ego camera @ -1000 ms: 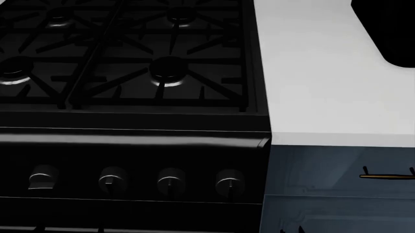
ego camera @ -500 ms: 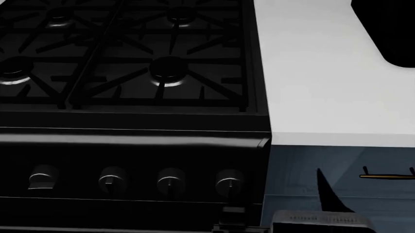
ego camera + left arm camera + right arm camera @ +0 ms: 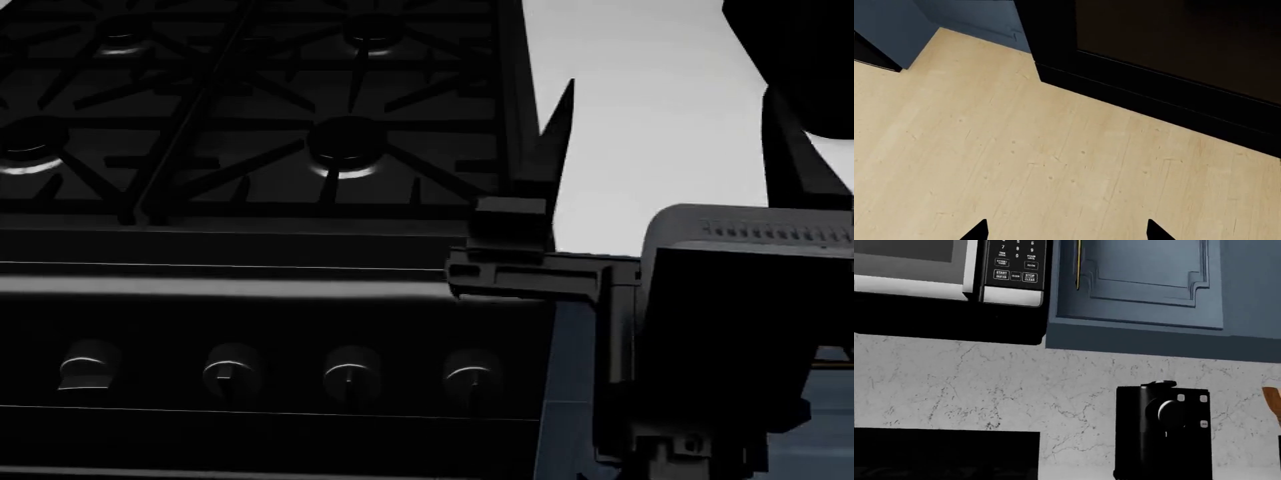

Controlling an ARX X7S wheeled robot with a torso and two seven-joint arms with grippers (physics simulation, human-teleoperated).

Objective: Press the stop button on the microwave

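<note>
The microwave (image 3: pixel 934 270) hangs high on the wall in the right wrist view, with a dark keypad on its right side. Its STOP/CLEAR button (image 3: pixel 1029 277) is the lower right key, beside the START key (image 3: pixel 1001 274). My right gripper (image 3: pixel 674 130) is raised in front of the counter in the head view, its two dark fingers wide apart and empty, far below the microwave. Its own fingers do not show in the right wrist view. My left gripper (image 3: pixel 1067 232) hangs open over the wooden floor (image 3: pixel 1021 160), with only its fingertips (image 3: pixel 977 231) in view.
A black gas stove (image 3: pixel 267 120) with a row of knobs (image 3: pixel 350 375) fills the left of the head view, beside a white counter (image 3: pixel 654 120). A black coffee machine (image 3: pixel 1161 430) stands on the counter under blue wall cabinets (image 3: pixel 1147 285). The oven base (image 3: pixel 1154 75) is near the left gripper.
My right arm has risen from the bottom edge of the head view to in front of the counter and stove edge. Stove and counter are unchanged.
</note>
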